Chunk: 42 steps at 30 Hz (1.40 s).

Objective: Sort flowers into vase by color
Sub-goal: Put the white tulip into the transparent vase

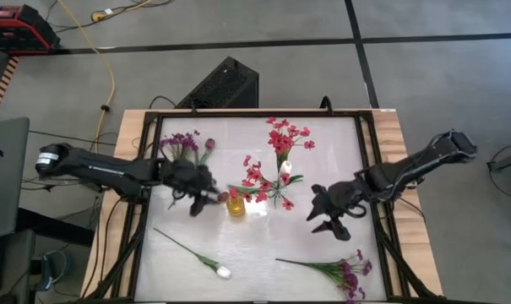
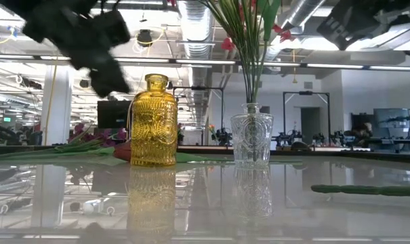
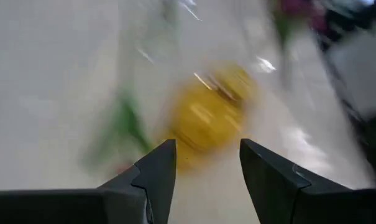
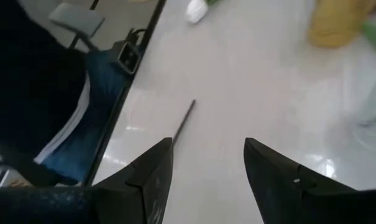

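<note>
A yellow vase (image 1: 236, 203) (image 2: 152, 122) stands mid-table. Right of it a clear glass vase (image 2: 252, 135) holds green stems with red-pink blossoms (image 1: 280, 139). More red-pink blossoms (image 1: 255, 177) show between the two vases. A purple spray (image 1: 183, 143) lies at the far left and another (image 1: 344, 272) at the near right. A white-bud flower (image 1: 213, 266) lies near the front edge. My left gripper (image 1: 206, 201) (image 3: 206, 168) hovers open just left of the yellow vase. My right gripper (image 1: 321, 215) (image 4: 207, 168) hovers open to the right of the clear vase, above bare table.
A dark frame (image 1: 369, 169) borders the white table top. A black box (image 1: 221, 84) stands on the floor beyond the far edge. Bare table surface (image 1: 263, 241) lies between the white-bud flower and the near-right purple spray.
</note>
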Each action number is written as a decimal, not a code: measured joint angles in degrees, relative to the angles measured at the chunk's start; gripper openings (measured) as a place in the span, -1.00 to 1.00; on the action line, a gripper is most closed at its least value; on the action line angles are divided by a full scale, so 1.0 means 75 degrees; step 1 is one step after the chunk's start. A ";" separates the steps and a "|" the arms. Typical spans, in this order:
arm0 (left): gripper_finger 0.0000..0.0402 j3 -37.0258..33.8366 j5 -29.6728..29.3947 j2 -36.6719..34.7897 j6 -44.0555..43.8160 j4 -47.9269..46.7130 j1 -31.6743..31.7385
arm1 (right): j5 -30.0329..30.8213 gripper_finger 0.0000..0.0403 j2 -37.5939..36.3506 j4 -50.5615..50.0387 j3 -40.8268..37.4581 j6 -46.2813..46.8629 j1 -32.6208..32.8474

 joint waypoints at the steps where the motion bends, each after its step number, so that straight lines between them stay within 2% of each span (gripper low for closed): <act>1: -0.17 0.0065 0.0087 0.0002 -0.0214 -0.0288 -0.0303 | 0.0006 0.10 0.0061 0.0094 0.0000 0.0000 0.0090; 6: -0.17 0.0147 0.0137 0.0189 -0.1268 -0.0979 -0.1945 | 0.0030 0.10 0.0426 0.0249 0.0000 -0.0021 0.0403; 13: -0.17 0.0144 -0.0933 0.0872 -0.1237 -0.1076 -0.3637 | 0.0055 0.10 0.1012 0.0665 0.0000 -0.0249 0.0485; 19: -0.17 0.0144 -0.0991 0.1544 -0.2169 -0.1300 -0.4365 | 0.0052 0.10 0.1460 0.0907 0.0000 -0.0271 0.0483; 25: -0.17 0.0148 -0.0832 0.2344 -0.2433 -0.1313 -0.4957 | 0.0058 0.10 0.1722 0.1077 -0.0006 -0.0857 0.0481; 28: -0.17 0.0181 -0.0899 0.2641 -0.2373 -0.1295 -0.5119 | 0.0125 0.10 0.1745 0.1119 -0.0006 -0.0924 0.0483; 34: -0.18 0.0188 -0.1206 0.2928 -0.1504 -0.1284 -0.5362 | 0.0297 0.10 0.1728 0.1264 -0.0006 -0.0804 0.0657; 37: -0.24 0.0177 -0.1546 0.2944 -0.1476 -0.1252 -0.5554 | 0.0330 0.10 0.1734 0.1244 -0.0006 -0.0804 0.0919; 42: -0.47 0.0159 -0.2135 0.2974 -0.1584 -0.1234 -0.5940 | 0.0764 0.10 0.1734 0.1232 -0.0006 -0.0807 0.1293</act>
